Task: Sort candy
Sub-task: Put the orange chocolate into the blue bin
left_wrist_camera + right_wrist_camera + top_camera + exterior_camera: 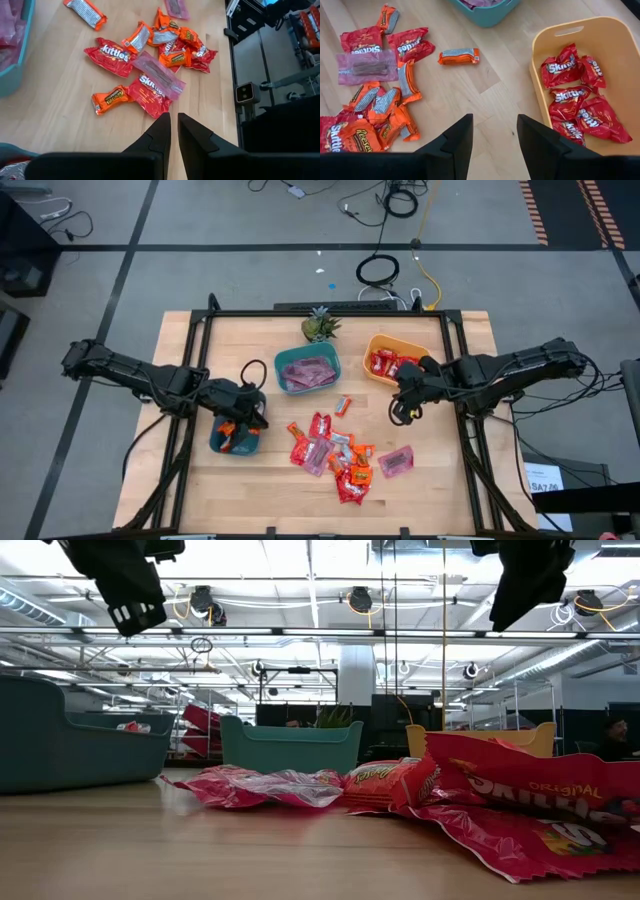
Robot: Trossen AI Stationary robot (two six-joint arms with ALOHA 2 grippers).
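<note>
So the light wooden table (200,350) is nice pale planks with a dark frame around it. Nearest the camera side, the loose candy (335,452) sits in a messy heap of red, orange and a couple pink-purple wrappers, between the two pincers and a bit closer to the front edge than either of them. One orange piece (343,405) lies off on its own, near the right gripper's side of the heap.

The left gripper (243,420) hangs over the dark teal bowl (235,440), which has some orange candy in it. Its fingers (161,134) are nearly pressed together with just a thin slit, nothing pinched. The pile is out in front of it.

The right gripper (408,402) hovers just beside the yellow bowl (392,360), fingers (458,140) spread apart and empty. That bowl holds red candies, and the pile lies off to the pincer's other side.

Further back, between both arms, is the light teal bowl (308,370) with pink-purple wrappers, and just behind it a small green plant (320,326).

Beyond the table: grey floor (200,270) with black tape lines and cables (385,240) lying about. From table height the room looks like a big open workshop with ceiling lights (300,560) and pipes overhead.
</note>
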